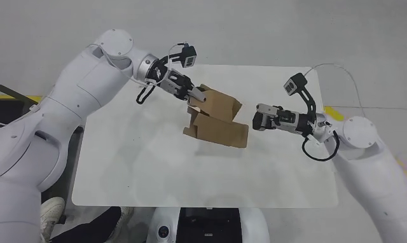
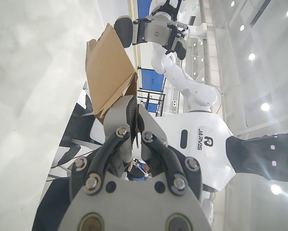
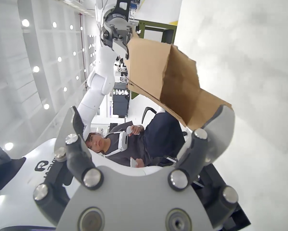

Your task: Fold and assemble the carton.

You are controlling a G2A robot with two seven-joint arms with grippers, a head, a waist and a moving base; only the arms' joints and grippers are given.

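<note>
Left tool (image 2: 134,105) clenched on a carton (image 1: 216,119) flap; right tool (image 3: 148,114) spread wide, just beside the carton.

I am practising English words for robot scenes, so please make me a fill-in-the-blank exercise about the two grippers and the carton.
1. The left gripper is ____ on an edge of the carton.
2. The right gripper has its fingers ____ and holds nothing.
3. The table is ____ in colour.

Missing words: shut; open; white.
</note>
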